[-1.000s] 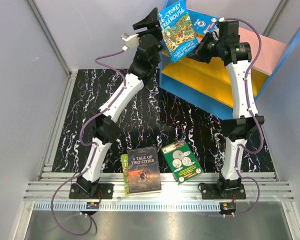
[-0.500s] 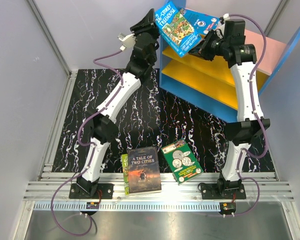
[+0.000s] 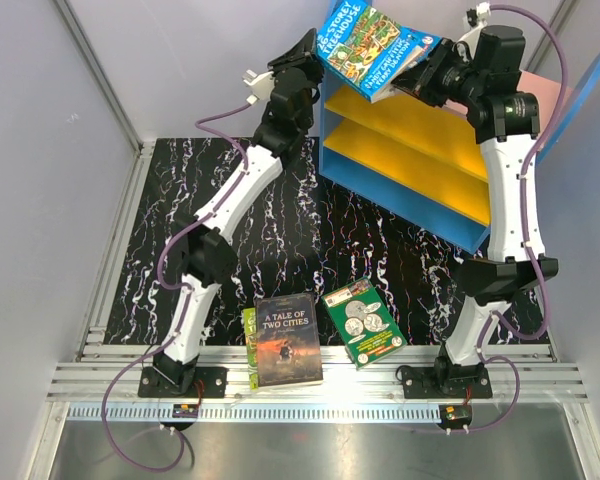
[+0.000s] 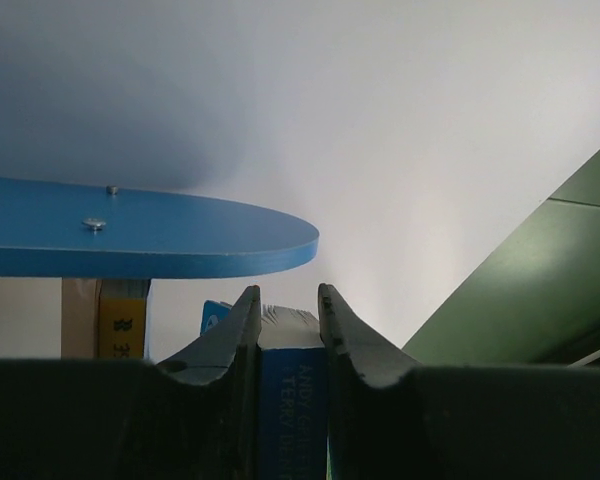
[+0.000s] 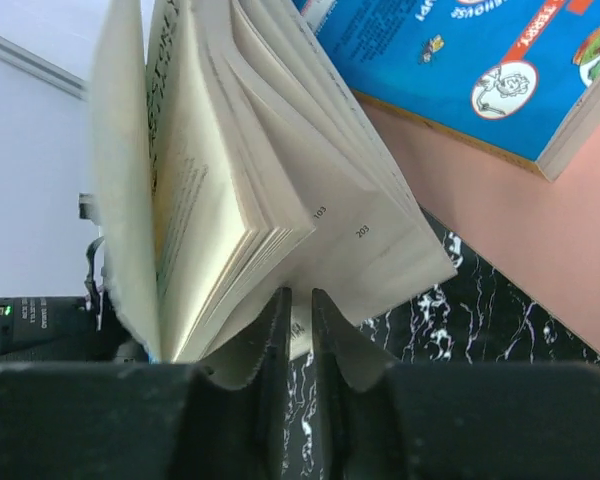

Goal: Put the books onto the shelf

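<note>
The blue "26-Storey Treehouse" book (image 3: pixel 368 42) hangs tilted above the shelf (image 3: pixel 400 160), over its pink top board (image 5: pixel 500 200). My left gripper (image 4: pixel 287 290) is shut on this book's blue spine (image 4: pixel 292 390) from the left. My right gripper (image 5: pixel 300 292) sits at the book's fanned page edges (image 5: pixel 280 170), its jaws a narrow gap apart; the pages rest on the tips. Another blue book (image 5: pixel 480 70) lies on the pink board. On the table lie the dark "A Tale of Two Cities" (image 3: pixel 285 340), a lime-green book (image 3: pixel 248 345) under its left edge, and the green coin book (image 3: pixel 365 322).
The shelf's blue side panel (image 4: pixel 140 235) runs just above and left of my left fingers. Its two yellow boards (image 3: pixel 410 125) face the table. Grey walls close in at left and right, and a metal rail (image 3: pixel 320 385) runs along the near edge.
The blue book has swung up and to the right over the shelf top. My left jaws have closed onto its spine. My right arm has risen to the right and its jaws have parted slightly.
</note>
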Controlling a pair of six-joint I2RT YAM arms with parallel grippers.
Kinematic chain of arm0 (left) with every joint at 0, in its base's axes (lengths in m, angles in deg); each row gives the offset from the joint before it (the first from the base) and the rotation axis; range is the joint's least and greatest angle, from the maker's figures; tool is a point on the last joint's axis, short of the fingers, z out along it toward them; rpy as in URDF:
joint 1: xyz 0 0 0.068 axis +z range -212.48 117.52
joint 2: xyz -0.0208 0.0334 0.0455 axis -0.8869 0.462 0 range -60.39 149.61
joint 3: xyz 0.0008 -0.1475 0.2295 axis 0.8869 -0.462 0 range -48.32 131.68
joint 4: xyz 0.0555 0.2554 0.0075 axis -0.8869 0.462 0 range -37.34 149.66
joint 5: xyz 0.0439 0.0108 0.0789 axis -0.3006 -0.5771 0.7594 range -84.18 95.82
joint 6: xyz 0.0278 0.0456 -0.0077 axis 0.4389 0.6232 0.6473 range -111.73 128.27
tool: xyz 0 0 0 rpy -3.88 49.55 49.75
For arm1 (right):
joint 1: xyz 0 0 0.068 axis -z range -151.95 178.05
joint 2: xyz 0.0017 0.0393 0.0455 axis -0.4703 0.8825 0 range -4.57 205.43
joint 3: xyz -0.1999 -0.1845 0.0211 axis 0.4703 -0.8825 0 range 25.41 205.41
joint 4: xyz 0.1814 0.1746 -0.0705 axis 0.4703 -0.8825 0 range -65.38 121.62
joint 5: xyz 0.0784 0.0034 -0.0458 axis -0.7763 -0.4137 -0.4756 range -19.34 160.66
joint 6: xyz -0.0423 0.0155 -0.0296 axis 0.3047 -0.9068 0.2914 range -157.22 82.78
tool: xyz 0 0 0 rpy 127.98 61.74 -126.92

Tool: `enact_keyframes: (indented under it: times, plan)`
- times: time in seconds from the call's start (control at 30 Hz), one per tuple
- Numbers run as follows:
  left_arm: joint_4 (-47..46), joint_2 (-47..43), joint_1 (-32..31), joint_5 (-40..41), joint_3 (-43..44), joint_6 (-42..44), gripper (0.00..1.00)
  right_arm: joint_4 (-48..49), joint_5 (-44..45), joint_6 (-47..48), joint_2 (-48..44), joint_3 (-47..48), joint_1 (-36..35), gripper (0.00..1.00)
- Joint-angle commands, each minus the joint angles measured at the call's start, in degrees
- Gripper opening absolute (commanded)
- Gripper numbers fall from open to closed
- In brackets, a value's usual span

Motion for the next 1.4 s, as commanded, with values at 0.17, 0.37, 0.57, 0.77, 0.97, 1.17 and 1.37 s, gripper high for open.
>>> enact_keyframes:
  times: [0.17, 0.37, 0.57, 0.77, 0.97, 1.17, 1.37]
  plan:
    - [-4.3, -1.23, -5.52, -5.87, 2.3, 0.52, 0.0, 1.74, 1.45, -0.41, -5.43, -3.29, 1.95, 0.9]
    - [-5.18, -3.16, -6.32, -4.55, -0.5, 1.66, 0.0, 2.62, 1.12, -1.72, -19.05, -17.79, 2.92, 0.96]
    - [-6.24, -6.58, -6.32, -2.62, -4.46, 2.63, 0.0, 5.16, -3.19, -8.31, -31.09, -29.83, 2.92, 0.96]
    - [-6.68, -8.16, -6.49, -2.35, -5.96, 3.42, 0.0, 15.36, -7.5, -16.84, -42.0, -43.28, 2.92, 0.97]
    - [-7.38, -10.98, -7.72, -1.47, -8.94, 4.74, 0.0, 10.53, -7.42, -17.98, -41.56, -46.45, 2.92, 1.0]
    - [-9.31, -14.49, -9.13, -1.03, -13.16, 5.27, 0.0, 13.42, -8.38, -20.97, -40.86, -51.11, 2.92, 1.0]
    - [-9.4, -16.78, -11.41, -1.73, -14.13, 6.33, 0.0, 18.96, -9.17, -21.76, -38.23, -49.63, 2.92, 1.0]
